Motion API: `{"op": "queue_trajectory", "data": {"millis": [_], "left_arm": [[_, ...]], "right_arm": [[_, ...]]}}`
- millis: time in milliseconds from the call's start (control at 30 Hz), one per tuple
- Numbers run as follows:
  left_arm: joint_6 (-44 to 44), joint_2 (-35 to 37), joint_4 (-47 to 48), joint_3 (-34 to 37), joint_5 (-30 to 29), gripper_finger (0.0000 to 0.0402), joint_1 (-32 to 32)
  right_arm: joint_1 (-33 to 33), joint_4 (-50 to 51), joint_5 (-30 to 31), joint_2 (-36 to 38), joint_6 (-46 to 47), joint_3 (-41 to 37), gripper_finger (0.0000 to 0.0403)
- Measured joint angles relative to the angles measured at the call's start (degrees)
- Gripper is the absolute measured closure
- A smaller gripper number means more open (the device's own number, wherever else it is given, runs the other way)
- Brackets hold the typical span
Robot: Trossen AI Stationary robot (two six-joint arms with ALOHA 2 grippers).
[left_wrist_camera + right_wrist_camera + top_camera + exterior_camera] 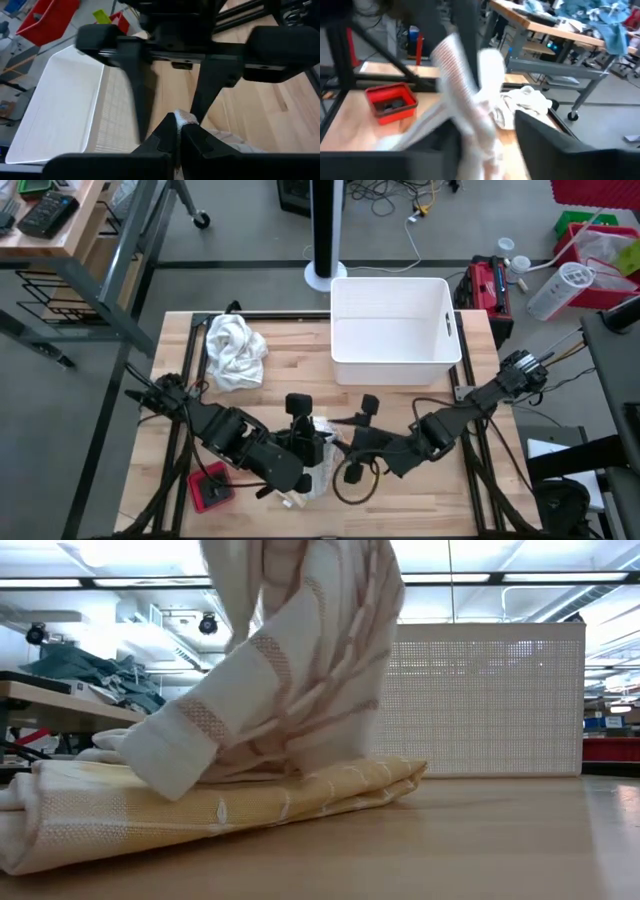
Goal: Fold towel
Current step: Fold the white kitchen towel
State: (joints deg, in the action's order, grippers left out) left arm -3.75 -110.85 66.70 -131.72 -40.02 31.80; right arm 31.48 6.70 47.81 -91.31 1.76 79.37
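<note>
Towel (270, 730) is held up in the air in front of the white bin (395, 330), between the two arms, and hangs in soft folds over a flatter folded layer beneath. Judged light, limp and not fragile: it will sag and drape wherever it is unsupported, so a hold at a corner or along a hem edge should serve better than one mid-cloth (the woven stripes may give some grip). Left gripper (177, 135) is pinched fully closed on a towel edge, at the upper end of the towel. Right gripper (352, 470) is close beside it at the towel, fingers partly apart with cloth hanging between them; cannot tell if it truly holds anything. From above both arms cover most of the towel, so its outline and fold lines are hidden. A second crumpled white cloth (235, 350) sits left of the bin, and a red tray (210, 488) lies well forward of it.
</note>
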Motion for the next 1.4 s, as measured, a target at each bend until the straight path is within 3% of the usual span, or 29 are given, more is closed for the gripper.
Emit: {"op": "queue_trajectory", "data": {"millis": [100,167,467,667,800,1000,1100,1400], "left_arm": [[0.0,0.6,-0.1,0.0,-1.7,0.0401,0.9],[0.0,1.6,0.4,0.0,-3.1,0.0401,1.6],[-4.3,6.5,4.6,-0.6,-4.0,0.0380,3.0],[-11.2,9.3,7.9,-0.5,-1.6,0.0366,3.4],[-13.4,10.5,6.0,1.8,3.1,0.0360,4.8],[-9.8,10.9,-12.3,16.6,-0.1,0.0343,11.2],[-7.6,11.4,-24.5,24.8,-4.4,0.0329,13.4],[-5.0,12.0,-58.5,47.0,-6.7,0.0271,16.1]], "right_arm": [[0.2,0.8,-1.7,0.2,-1.1,0.0,0.0350],[0.6,0.4,-3.2,0.4,-2.3,0.0,0.0385],[3.4,-0.6,-4.4,1.7,-5.6,-0.1,0.0399],[7.2,-1.8,-4.3,4.5,-10.8,0.0,0.0401],[10.9,-6.3,-4.2,5.3,-17.7,0.0,0.0401],[16.0,-11.9,5.9,5.8,-25.4,0.0,0.0402],[17.3,-15.5,6.2,5.9,-27.5,0.0,0.0402],[18.2,-18.8,4.7,6.0,-29.1,-0.2,0.0403]]}}
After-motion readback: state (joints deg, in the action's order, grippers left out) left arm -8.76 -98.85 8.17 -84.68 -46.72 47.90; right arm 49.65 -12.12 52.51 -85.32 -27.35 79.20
